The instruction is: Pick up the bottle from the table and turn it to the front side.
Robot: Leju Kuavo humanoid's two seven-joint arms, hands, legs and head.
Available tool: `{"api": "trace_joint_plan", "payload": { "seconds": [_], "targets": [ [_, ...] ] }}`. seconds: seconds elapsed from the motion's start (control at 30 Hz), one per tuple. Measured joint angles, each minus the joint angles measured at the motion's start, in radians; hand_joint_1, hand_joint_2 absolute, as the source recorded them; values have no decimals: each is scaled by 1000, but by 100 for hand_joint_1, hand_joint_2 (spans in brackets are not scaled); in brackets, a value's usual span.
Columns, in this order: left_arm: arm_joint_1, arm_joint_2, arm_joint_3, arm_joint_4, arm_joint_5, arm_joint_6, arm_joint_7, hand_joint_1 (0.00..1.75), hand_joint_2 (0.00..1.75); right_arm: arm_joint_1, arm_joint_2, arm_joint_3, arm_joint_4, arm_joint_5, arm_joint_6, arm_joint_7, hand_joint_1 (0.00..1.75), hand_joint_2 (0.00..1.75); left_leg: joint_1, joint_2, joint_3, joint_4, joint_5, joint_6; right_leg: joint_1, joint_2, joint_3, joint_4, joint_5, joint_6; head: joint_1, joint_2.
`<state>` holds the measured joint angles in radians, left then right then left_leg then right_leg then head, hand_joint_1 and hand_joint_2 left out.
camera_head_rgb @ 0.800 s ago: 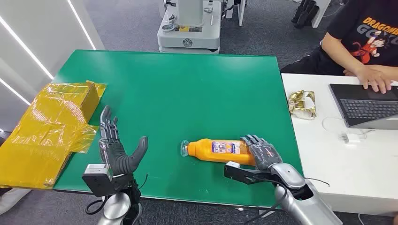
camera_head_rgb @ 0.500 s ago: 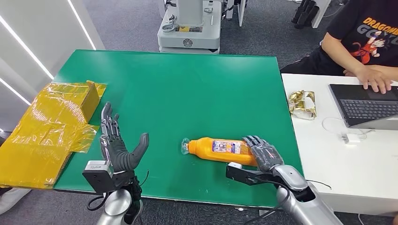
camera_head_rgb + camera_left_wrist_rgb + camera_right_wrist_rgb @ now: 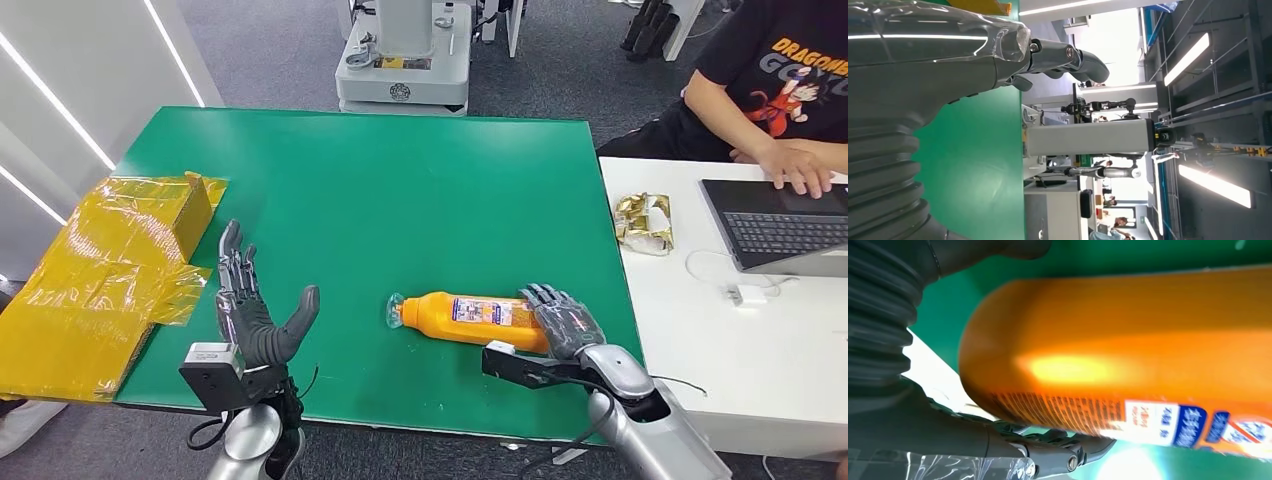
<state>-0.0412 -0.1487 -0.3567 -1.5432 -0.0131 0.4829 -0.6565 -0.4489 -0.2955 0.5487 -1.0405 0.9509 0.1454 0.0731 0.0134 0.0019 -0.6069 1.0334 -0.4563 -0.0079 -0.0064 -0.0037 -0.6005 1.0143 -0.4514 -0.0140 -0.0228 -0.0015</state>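
Observation:
An orange bottle [image 3: 465, 318] with a white and blue label lies on its side on the green table [image 3: 400, 190], near the front edge, its clear cap pointing left. My right hand [image 3: 565, 325] rests open at the bottle's base end, with fingers laid over the top and the thumb along the near side. In the right wrist view the bottle [image 3: 1128, 350] sits between the thumb and the outstretched fingers [image 3: 1048, 450]. My left hand [image 3: 255, 320] stands open at the table's near left, palm facing the bottle, about a hand's width from the cap; the left wrist view has this hand [image 3: 923, 75] holding nothing.
A yellow film-wrapped box [image 3: 110, 270] hangs over the table's left edge beside my left hand. On the right stands a white table [image 3: 760, 340] with a laptop [image 3: 780, 235] and a gold wrapper [image 3: 645, 220]; a person [image 3: 770, 90] types there. A grey machine [image 3: 405, 60] stands behind.
My right hand has slid slightly right along the bottle's base end and its fingers have settled over it. My left hand has stayed where it was. The bottle has barely shifted.

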Motion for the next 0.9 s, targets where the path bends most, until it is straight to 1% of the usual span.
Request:
{"api": "trace_joint_plan", "payload": {
  "seconds": [0.17,0.27,0.4,0.5,0.7,0.9],
  "targets": [
    [-1,-7,0,0,-2,-2,1,0,175,-63,22,10,35,-10,22,-28,0,175,0,0,0,0,0,0,0,0,0,0,0,0,0,0],
    [-1,-7,0,1,-10,0,2,0,175,-103,40,25,66,-26,26,-58,0,175,0,0,-1,0,0,0,0,0,-1,0,0,0,0,0],
    [-9,-14,0,3,-15,3,8,0,175,-181,81,59,137,-60,41,-85,0,175,0,1,-1,0,0,0,0,1,-2,0,0,0,0,0],
    [-17,-17,0,6,-17,8,9,0,175,-218,113,82,188,-82,52,-98,0,175,0,0,-1,0,0,0,0,0,-1,0,0,0,0,0],
    [-25,-24,0,15,-17,17,10,0,175,-231,148,125,289,-117,53,-117,0,175,0,0,-1,0,0,0,0,0,-1,0,0,0,0,0],
    [-36,-25,0,23,-15,21,10,0,175,-235,158,144,344,-128,32,-118,0,175,0,0,0,0,0,0,0,0,-1,0,0,0,0,0]
  ]
}}
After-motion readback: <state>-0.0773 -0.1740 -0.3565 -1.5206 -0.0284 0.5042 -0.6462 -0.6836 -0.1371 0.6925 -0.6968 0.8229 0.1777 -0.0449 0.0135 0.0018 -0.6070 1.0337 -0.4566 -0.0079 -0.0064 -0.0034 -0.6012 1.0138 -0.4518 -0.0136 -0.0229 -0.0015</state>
